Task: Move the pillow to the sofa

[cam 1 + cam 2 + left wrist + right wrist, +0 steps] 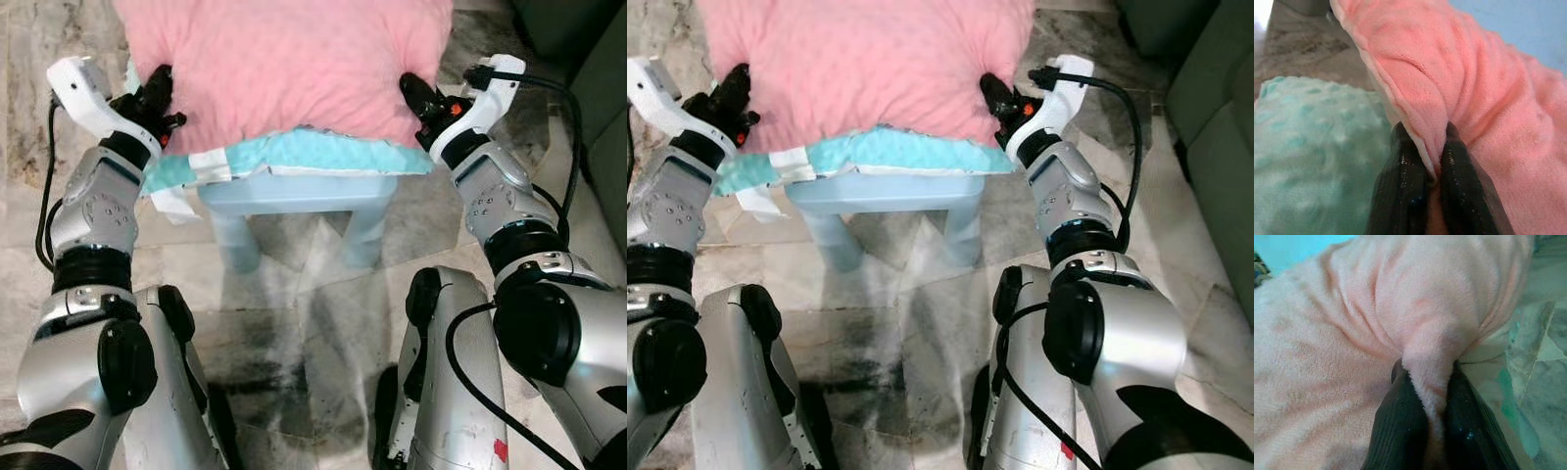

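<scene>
left claw (1432, 169) clamped tight on a fold of the pink pillow (284, 64), black fingers (1400, 191) pinching the plush seam between them; seen from the head, gripping the pillow's left edge (157, 98). right claw (1425, 396) likewise closed on a bunched fold of the same pillow, fingers (1400, 426) pressed either side of the fabric; seen from the head, biting into the pillow's right edge (416, 96). pillow stretched between the two claws, over a mint-green dotted cushion (294, 157) that rests on a small pale blue bench (294, 196); cannot tell whether the pink pillow touches the cushion under it or hangs just above. white patches or tags at the cushion's left corner (176, 201), hanging over the bench edge. bench legs (235, 240) planted on a marbled stone floor (294, 323), grey and beige with dark streaks. silver arms angled in from both sides, a black cable (558, 108) looping off the right wrist. dark green sofa (598, 108) at the far right edge of the head views, well apart from the pillow. robot's own silver legs (451, 382) low in the head views.
</scene>
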Tool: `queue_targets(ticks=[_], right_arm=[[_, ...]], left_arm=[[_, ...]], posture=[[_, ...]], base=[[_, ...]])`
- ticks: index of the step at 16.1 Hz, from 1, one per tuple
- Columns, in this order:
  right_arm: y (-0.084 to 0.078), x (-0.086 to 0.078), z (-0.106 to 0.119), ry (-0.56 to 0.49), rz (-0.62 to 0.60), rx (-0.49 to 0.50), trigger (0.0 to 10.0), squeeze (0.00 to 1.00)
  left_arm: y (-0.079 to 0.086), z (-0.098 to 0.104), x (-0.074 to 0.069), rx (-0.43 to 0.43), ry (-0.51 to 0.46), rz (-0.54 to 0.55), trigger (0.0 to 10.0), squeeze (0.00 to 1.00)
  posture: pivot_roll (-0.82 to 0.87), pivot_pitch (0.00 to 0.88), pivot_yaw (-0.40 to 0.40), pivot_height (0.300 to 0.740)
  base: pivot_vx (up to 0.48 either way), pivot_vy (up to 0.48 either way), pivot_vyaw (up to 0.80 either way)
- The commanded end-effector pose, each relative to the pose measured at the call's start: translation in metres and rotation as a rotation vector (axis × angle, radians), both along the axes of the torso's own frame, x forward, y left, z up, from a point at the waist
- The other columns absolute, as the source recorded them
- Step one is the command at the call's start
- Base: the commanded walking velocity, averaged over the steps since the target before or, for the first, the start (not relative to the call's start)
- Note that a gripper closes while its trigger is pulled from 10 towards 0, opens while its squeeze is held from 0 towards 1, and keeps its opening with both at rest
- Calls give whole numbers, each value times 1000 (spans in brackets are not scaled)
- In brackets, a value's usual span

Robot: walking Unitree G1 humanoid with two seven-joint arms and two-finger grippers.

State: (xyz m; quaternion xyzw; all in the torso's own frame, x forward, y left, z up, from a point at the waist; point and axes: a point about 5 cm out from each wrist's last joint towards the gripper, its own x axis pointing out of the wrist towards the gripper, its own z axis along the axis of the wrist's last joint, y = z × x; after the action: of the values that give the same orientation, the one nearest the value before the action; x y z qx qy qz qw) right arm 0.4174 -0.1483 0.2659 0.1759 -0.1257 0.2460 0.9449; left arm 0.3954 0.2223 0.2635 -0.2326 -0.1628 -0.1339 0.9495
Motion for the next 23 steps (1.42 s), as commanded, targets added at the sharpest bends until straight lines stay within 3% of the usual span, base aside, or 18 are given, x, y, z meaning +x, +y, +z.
queue_targets(ticks=[1,3,6,8,9,10,11,12,13,15,18,21,23], right_arm=[[8,-1,4,-38,38,-37,0,0],[14,-4,8,-93,58,-74,0,0],[18,-12,-6,-145,45,-127,0,0],[17,-27,-25,-167,-16,-118,0,0],[16,-34,-32,-170,-37,-118,0,0],[15,-39,-40,-162,-76,-131,0,0],[14,-48,-49,-169,-104,-168,314,0],[12,-56,-62,-146,-145,-187,7569,0],[11,-63,-71,-134,-186,-230,10000,0],[6,-78,-88,-66,-283,-288,10000,0],[-3,-88,-94,-28,-373,-334,10000,0],[-6,-96,-100,3,-404,-336,10000,0],[-3,-96,-97,5,-412,-339,10000,0]], left_arm=[[2,-6,-3,9,2,18,0,0],[-4,-23,-8,27,16,20,0,0],[-11,-47,-18,89,17,103,0,0],[-17,-63,-36,129,-10,197,0,0],[-22,-70,-40,145,1,206,4471,0],[-26,-77,-44,186,12,208,10000,0],[-29,-86,-48,196,39,215,10000,0],[-34,-97,-53,194,81,219,10000,0],[-40,-106,-57,202,110,212,10000,0],[-62,-122,-69,257,139,167,10000,0],[-69,-133,-83,312,161,149,10000,0],[-68,-143,-96,347,194,136,10000,0],[-63,-142,-94,341,208,162,10000,0]], posture=[[-31,191,-26,346],[-46,126,-22,346],[-60,30,-21,346],[-65,0,-27,346],[-69,0,-29,346],[-72,0,-32,346],[-80,0,-29,346],[-94,0,-26,346],[-95,0,-26,346],[-109,0,-20,346],[-117,0,-3,346],[-115,0,6,346],[-117,0,7,346]], base=[[0,0,0],[0,0,0],[0,0,0],[0,0,0],[0,0,0],[0,0,0],[0,0,0],[0,0,0],[0,0,0],[0,0,0],[0,0,0],[0,0,0],[0,0,0]])
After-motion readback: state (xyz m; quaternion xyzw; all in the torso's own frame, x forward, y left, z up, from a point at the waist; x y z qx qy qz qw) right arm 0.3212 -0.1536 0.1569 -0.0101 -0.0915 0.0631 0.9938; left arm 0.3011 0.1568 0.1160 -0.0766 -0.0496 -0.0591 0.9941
